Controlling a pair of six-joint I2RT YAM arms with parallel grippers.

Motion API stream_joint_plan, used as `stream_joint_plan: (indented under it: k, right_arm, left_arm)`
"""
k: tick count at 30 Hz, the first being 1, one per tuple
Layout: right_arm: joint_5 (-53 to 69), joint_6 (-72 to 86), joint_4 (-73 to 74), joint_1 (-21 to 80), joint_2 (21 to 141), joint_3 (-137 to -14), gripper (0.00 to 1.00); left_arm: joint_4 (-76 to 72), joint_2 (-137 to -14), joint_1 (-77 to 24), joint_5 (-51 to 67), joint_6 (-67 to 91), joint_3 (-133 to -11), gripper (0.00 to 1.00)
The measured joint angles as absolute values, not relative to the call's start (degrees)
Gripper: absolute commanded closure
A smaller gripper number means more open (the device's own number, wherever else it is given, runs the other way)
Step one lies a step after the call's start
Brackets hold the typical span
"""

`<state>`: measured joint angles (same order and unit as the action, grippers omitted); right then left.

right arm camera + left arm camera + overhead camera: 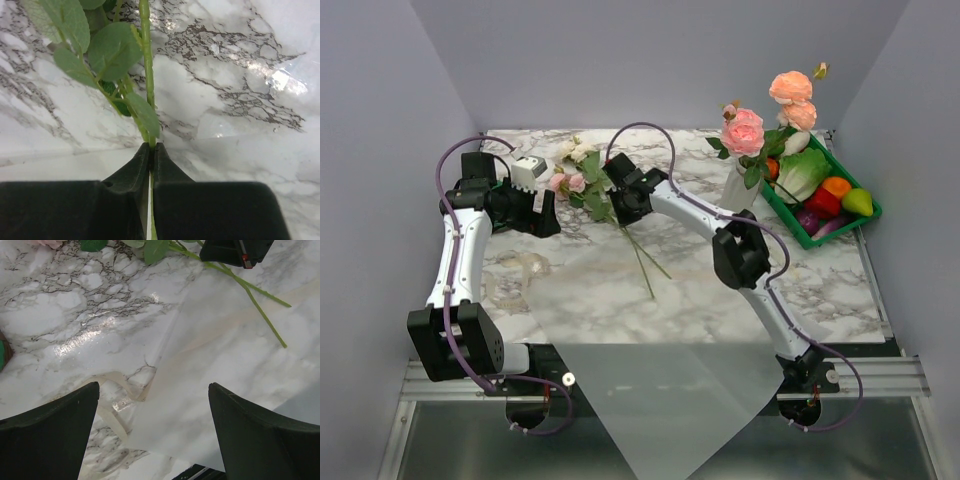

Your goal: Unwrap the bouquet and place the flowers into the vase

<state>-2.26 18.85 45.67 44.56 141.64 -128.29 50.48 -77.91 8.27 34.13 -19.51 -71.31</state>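
My right pincer (pixel 151 146) is clamped on a green stem (pixel 146 60) just below its leaves. It belongs to the flowers (pixel 582 178) lying on the table (pixel 820 290). My left pincer (pixel 153 390) hangs spread wide, holding nothing, over the paper (pixel 225 370) and loose ribbon (pixel 117 380). The unwrapping looks done to me: the paper lies flat, clear of the blooms. A few roses (pixel 744 130) already stand in the vase (pixel 740 190) at the far right. This bunch has yet to join them.
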Motion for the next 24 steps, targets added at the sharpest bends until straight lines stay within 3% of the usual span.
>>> stream_joint_plan:
  k: [7,12,24]
  right_arm:
    - [-2.22,18.81,44.82,44.71,134.23,-125.38,0.87]
    - [-2.26,18.11,42.39,44.82,127.15,-122.45,0.99]
    - [-6.74,12.49,35.46,45.06,110.02,-120.09,0.99]
  left_arm:
    - [50.5,-77.91,8.29,34.13,-19.51,-71.31,0.01]
    - [50.52,-77.91,8.29,34.13,-19.49,-71.31,0.01]
    - [51.59,-77.91,8.49,34.15,-19.42,-72.95,0.01]
